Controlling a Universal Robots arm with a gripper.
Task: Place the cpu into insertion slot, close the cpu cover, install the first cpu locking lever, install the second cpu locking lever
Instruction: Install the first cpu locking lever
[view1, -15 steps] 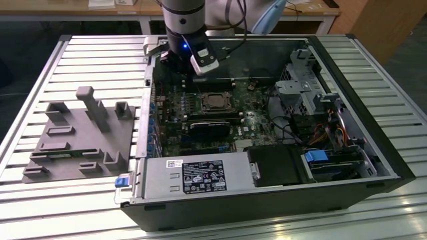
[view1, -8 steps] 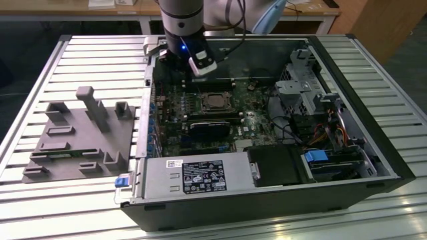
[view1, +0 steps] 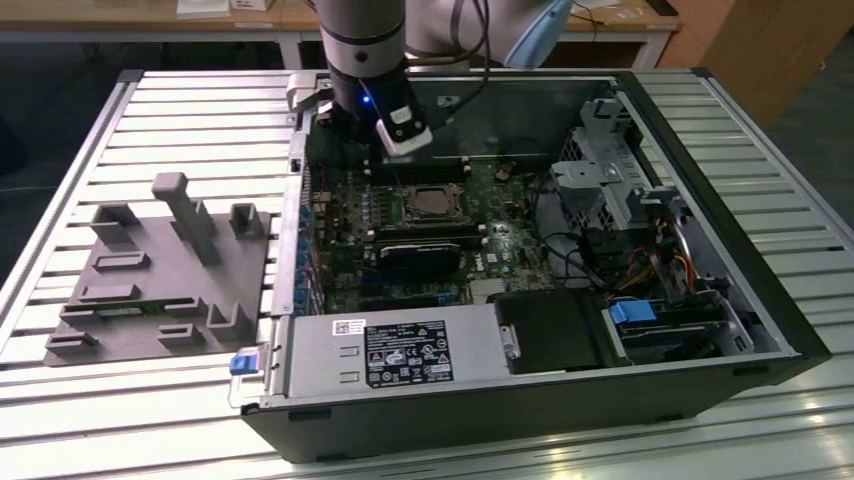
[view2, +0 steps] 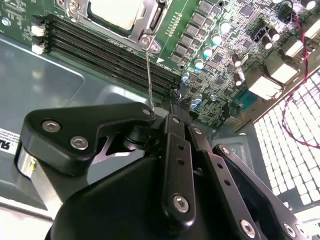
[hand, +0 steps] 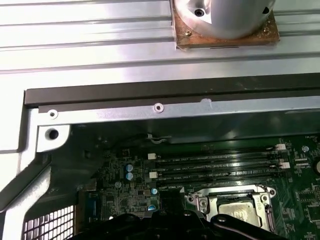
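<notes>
The computer case (view1: 534, 400) is lying open on the table (view1: 80, 150), and the motherboard (view1: 514, 240) is lying flat inside it. The cpu (view1: 433, 203) is sitting in the insertion slot (view1: 400, 203) near the motherboard's middle, with memory slots (view2: 100, 47) running alongside. A fixture (view1: 160, 290) is resting on the table beside the case, toward the exterior view's left edge.

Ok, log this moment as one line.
cpu: seated | cpu cover: down around it | locking lever: standing raised | gripper: at lever's free end
</notes>
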